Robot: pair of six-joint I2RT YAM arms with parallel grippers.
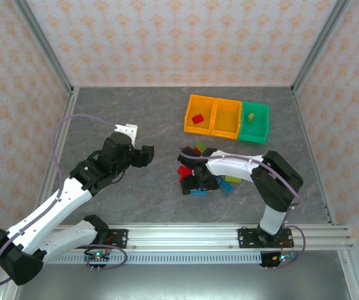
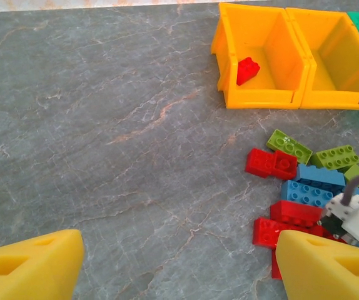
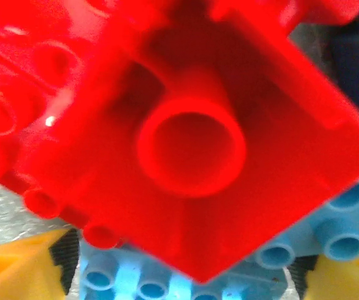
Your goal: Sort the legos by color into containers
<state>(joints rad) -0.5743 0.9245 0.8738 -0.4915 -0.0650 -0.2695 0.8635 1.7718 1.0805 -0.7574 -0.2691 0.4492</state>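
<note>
We have the right gripper (image 3: pixel 179 275) down in the lego pile (image 1: pixel 184 170), jaws wide. A red brick (image 3: pixel 192 137) lies upside-down right at its camera, on a blue brick (image 3: pixel 339 240). We see no pad touching it, so we call it ungripped.

We'd centre the red between the pads, close on two flat sides and lift straight up so the neighbours don't drag. Then carry it to 1 o'clock, where the left orange bin (image 1: pixel 191 119) holds a red lego (image 1: pixel 197 118).

The left gripper (image 2: pixel 179 262) is wide and empty at 9 o'clock of the pile; we'd keep it clear.
</note>
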